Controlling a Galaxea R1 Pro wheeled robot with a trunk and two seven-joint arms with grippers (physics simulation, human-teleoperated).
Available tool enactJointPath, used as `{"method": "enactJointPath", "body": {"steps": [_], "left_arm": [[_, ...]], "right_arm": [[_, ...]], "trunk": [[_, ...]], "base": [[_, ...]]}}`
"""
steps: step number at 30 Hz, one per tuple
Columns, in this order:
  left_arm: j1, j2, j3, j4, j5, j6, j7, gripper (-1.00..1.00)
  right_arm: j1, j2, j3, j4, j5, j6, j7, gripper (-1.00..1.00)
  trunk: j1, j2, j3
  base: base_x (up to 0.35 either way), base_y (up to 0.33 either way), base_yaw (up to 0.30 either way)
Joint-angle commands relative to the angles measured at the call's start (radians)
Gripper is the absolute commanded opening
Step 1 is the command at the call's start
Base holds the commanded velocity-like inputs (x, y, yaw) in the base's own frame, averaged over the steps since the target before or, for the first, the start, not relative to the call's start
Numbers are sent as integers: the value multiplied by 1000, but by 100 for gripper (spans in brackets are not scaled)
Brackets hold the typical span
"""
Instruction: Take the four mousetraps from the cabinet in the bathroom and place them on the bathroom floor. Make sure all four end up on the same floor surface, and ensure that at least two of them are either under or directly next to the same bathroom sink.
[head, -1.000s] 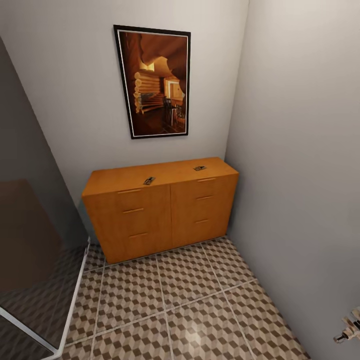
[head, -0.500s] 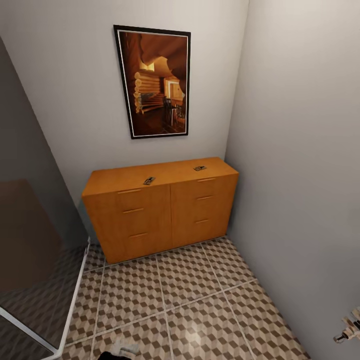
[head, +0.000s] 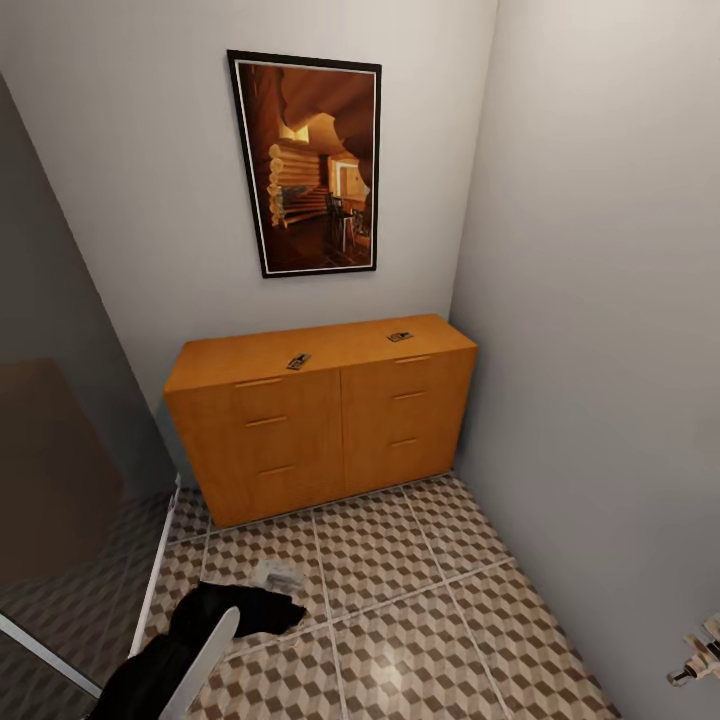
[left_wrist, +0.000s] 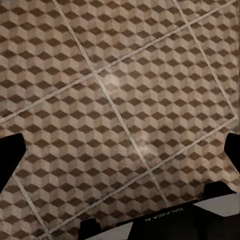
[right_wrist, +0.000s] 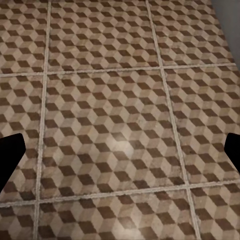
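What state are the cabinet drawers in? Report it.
Shut. All six drawer fronts on the cabinet sit flush, with no gap showing; two mousetraps lie on top.

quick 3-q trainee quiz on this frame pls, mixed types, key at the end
1. True or false: two mousetraps lie on top of the cabinet.
2. Multiple choice: what hangs on the wall above the cabinet? A) a mirror B) a framed picture C) a towel rail
3. Fill in: the left wrist view looks down on the cube-patterned ____.

Key
1. True: one mousetrap lies near the middle of the top's front edge, another mousetrap further right.
2. B, the framed picture.
3. Bathroom floor; the left gripper has its fingertips at opposite edges of that view, with nothing between them.
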Motion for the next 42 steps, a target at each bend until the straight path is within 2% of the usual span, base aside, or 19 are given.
{"method": "enactJointPath", "body": {"steps": [1, 4, 8, 9, 11, 12, 18, 20, 23, 27, 30, 34, 36, 38, 40, 42], "left_arm": [[-10, 0, 1, -17, 4, 16, 11, 100], [-79, -2, 14, -47, -28, 49, 11, 100], [-175, -3, 55, -33, -46, 65, 12, 100], [-224, -3, 78, -13, -50, 70, 11, 100], [-277, -3, 94, 12, -53, 74, 11, 100], [-330, -3, 105, 40, -54, 78, 11, 100], [-470, -4, 121, 142, -56, 85, 10, 100], [-532, -7, 124, 194, -56, 86, 10, 100], [-607, -24, 126, 248, -56, 86, 9, 100], [-652, -54, 127, 264, -57, 87, 9, 100], [-673, -98, 125, 273, -58, 87, 9, 100], [-680, -117, 122, 311, -59, 87, 6, 100], [-681, -120, 118, 325, -59, 87, 4, 100], [-683, -121, 89, 338, -60, 87, 2, 100], [-683, -114, 72, 334, -60, 87, -1, 100], [-683, -94, 46, 316, -60, 88, -20, 100]], "right_arm": [[-1, 0, 1, 1, -1, -3, 2, 100], [-1, 0, 1, 1, -1, -2, 2, 100], [-1, 0, 1, 1, -1, -1, 2, 100], [-1, 0, 1, 1, -1, -1, 2, 100], [0, 0, 1, 1, -1, -1, 2, 100], [-1, 0, 1, 1, -1, -1, 2, 100], [-1, 0, 1, 1, -1, -1, 2, 100], [0, 0, 1, 1, 0, -1, 2, 100], [-1, 0, 1, 1, 0, -1, 2, 100], [0, 0, 1, 1, -1, -1, 2, 100], [0, 0, 1, 1, -1, -2, 2, 100], [-1, 0, 1, 1, -1, -2, 2, 100], [0, 0, 1, 1, -1, -2, 2, 100], [0, 0, 1, 1, 0, -2, 2, 100], [0, 0, 1, 1, -1, -2, 2, 100], [0, 0, 1, 1, -1, -1, 2, 100]], "trunk": [[0, -1, -1], [0, -1, -1], [0, -1, -1], [0, -1, -1], [0, -1, -1], [0, -1, -1], [0, -1, -1], [0, -1, -1], [0, -1, -1], [0, -1, -1], [0, -1, -1], [0, -1, -1], [0, -1, -1], [0, -1, -1], [0, -1, -1], [0, -1, -1]], "base": [[0, 0, 0], [0, 0, 0], [0, 0, 0], [0, 0, 0], [0, 0, 0], [0, 0, 0], [0, 0, 0], [0, 0, 0], [0, 0, 0], [0, 0, 0], [0, 0, 0], [0, 0, 0], [0, 0, 0], [0, 0, 0], [0, 0, 0], [0, 0, 0]]}}
